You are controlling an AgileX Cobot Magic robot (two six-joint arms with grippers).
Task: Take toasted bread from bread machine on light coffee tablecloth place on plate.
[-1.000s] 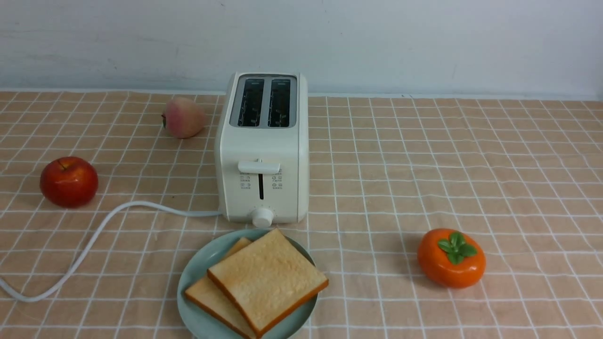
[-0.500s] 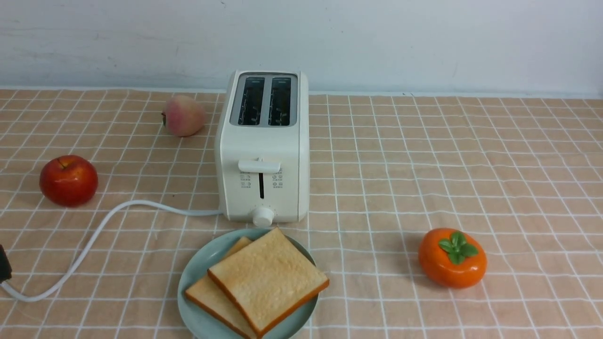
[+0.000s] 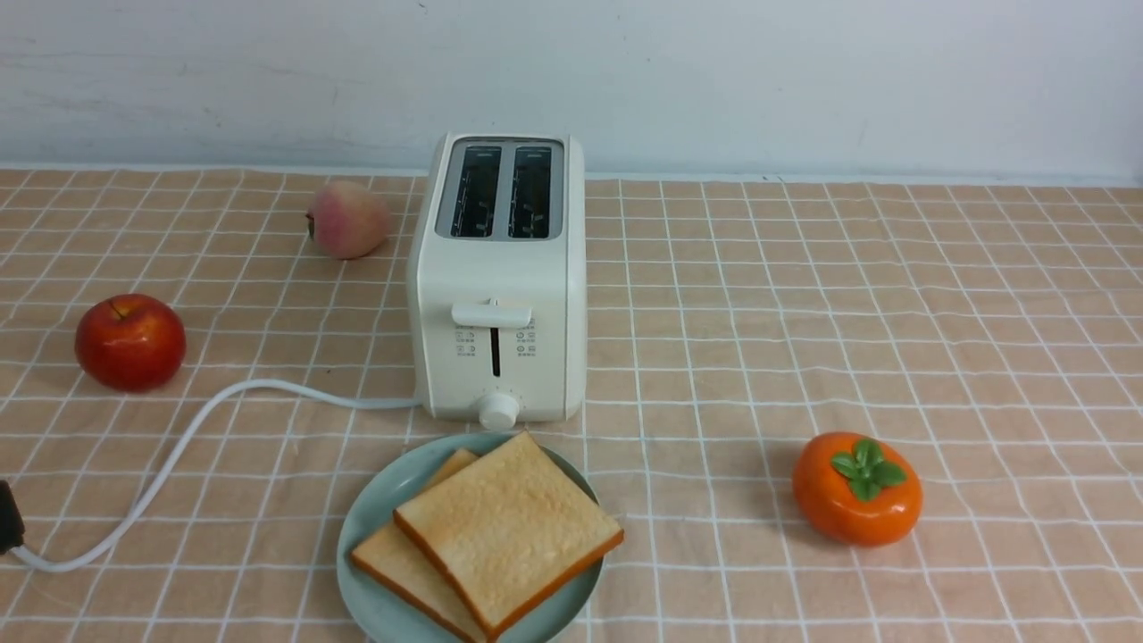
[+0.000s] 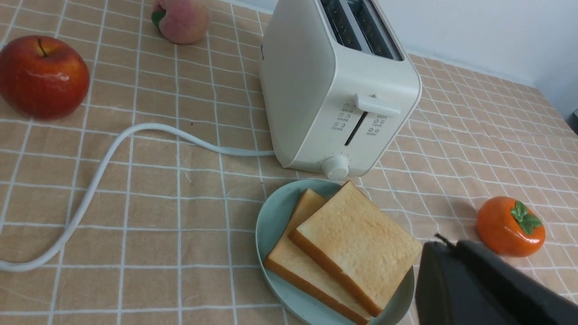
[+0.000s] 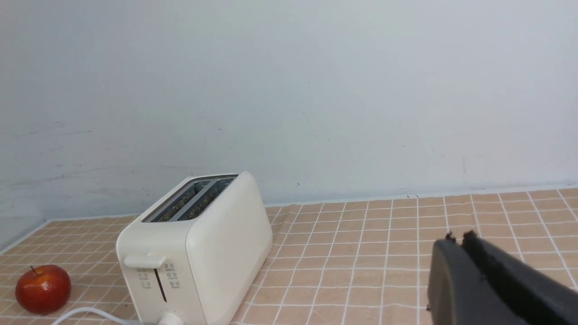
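Toasted bread (image 3: 507, 531) lies on the plate (image 3: 364, 522), two square slices stacked askew, with the upper one covering most of the lower. Their faces are pale gold and grainy, with darker orange-brown crust edges. The plate is round, smooth mint-teal with a low rim, and sits just in front of the bread machine (image 3: 497, 286). That is a cream-white, round-cornered box whose two dark slots show wire racks, with its flat lever at the top of its slit above a small round knob. A white cord (image 3: 312, 393) snakes away to my left across the light coffee tablecloth (image 3: 759, 313), a peach-tan weave gridded with thin white lines. My left gripper (image 4: 447, 241) hangs high above the table, well to the plate's left, its matte black fingers pressed together on nothing. My right gripper (image 5: 459, 237) is likewise closed and empty, well off to the toaster's right. A glossy red apple (image 3: 130, 343), a blushed peach (image 3: 346, 220) and an orange persimmon (image 3: 857, 488) sit scattered around.
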